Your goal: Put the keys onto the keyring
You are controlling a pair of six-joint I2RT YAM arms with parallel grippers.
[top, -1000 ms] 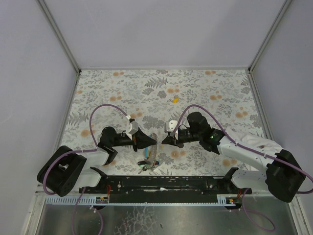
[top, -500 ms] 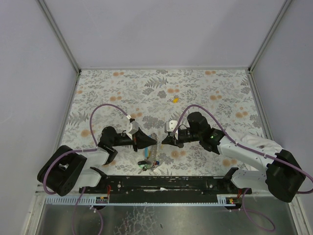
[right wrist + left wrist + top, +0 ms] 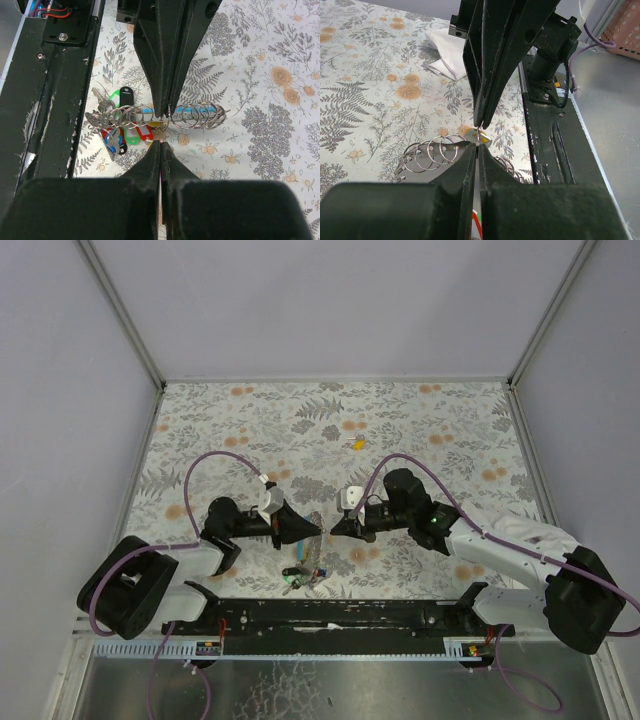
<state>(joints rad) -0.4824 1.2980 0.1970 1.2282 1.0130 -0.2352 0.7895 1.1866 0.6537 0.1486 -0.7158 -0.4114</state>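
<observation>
My left gripper (image 3: 318, 530) and right gripper (image 3: 333, 530) meet tip to tip low over the near middle of the table, both shut. In the left wrist view a thin silvery keyring (image 3: 478, 134) stands pinched at the left gripper (image 3: 477, 146), reaching up to the right gripper (image 3: 483, 123). A yellow-capped key (image 3: 485, 140) sits right at that ring. Whether the right gripper (image 3: 160, 143) grips anything is hidden. The other keys (image 3: 125, 136), with green, red, blue and black caps, lie bunched just below. One more yellow key (image 3: 355, 443) lies alone farther back.
A light-blue strip (image 3: 176, 117) carrying a row of spare silvery rings (image 3: 200, 116) lies under the fingertips. The black mounting rail (image 3: 330, 612) runs along the near edge. Grey walls enclose the flowered table (image 3: 450, 430) on three sides.
</observation>
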